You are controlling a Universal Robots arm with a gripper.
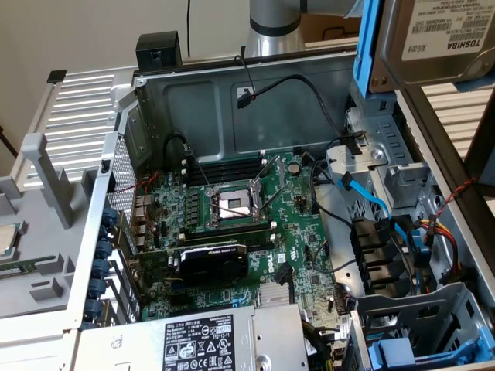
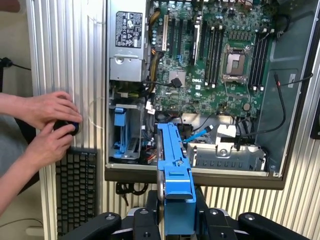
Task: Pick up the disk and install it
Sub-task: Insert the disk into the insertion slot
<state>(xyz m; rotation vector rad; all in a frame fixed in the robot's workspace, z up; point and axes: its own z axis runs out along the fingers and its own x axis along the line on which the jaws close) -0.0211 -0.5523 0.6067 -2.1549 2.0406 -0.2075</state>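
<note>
Gripping one disk (image 2: 175, 160), one pincer (image 2: 176, 220), one open case (image 1: 224, 108)

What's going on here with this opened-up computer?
A robot arm's gripper is clamped on the disk, a hard drive in blue rails, and holds it in the air above the open computer case. The drive is not yet in any bay. Outside the case, a person's hands rest on a small black object near a keyboard.
</note>
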